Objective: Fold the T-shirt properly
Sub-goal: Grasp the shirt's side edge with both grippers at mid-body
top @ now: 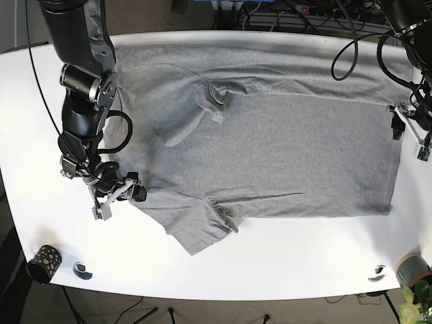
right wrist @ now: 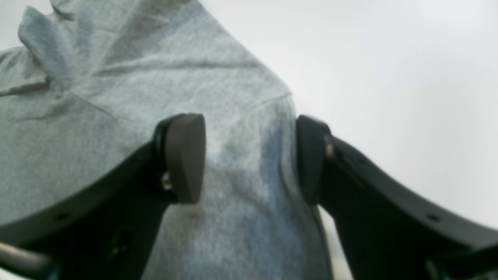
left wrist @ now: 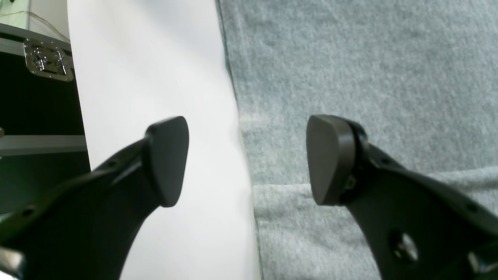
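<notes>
Lying flat and spread wide on the white table (top: 40, 135): a grey T-shirt (top: 283, 135), with some bumps and wrinkles near the neck and one sleeve poking out toward the front edge.

Looking soft, thin and floppy, likely light too. Probably sagging and bunching if lifted by one spot only, so likely needing both sides picked up together. Best places to pinch: the outer edges and corners, where the cloth ends on the table. Probably not slippery, and not breakable at all.

Hanging over the shirt's shoulder side, on the base view's left: the right claw (right wrist: 249, 159), spread open, with grey cloth lying between and under the two black pads and the shirt's edge running just beside one pad. Not pinching anything yet, though very close to the cloth.

Sitting at the shirt's bottom hem, on the base view's right: the left claw (left wrist: 247, 159), also spread wide and holding nothing. Straddling the hem line, with one pad over bare table and the other over grey cloth. Looking like a good spot for closing on the edge.

Also standing near the table's front corners: a small dark spotted cup (top: 43, 263) and little round things.
</notes>
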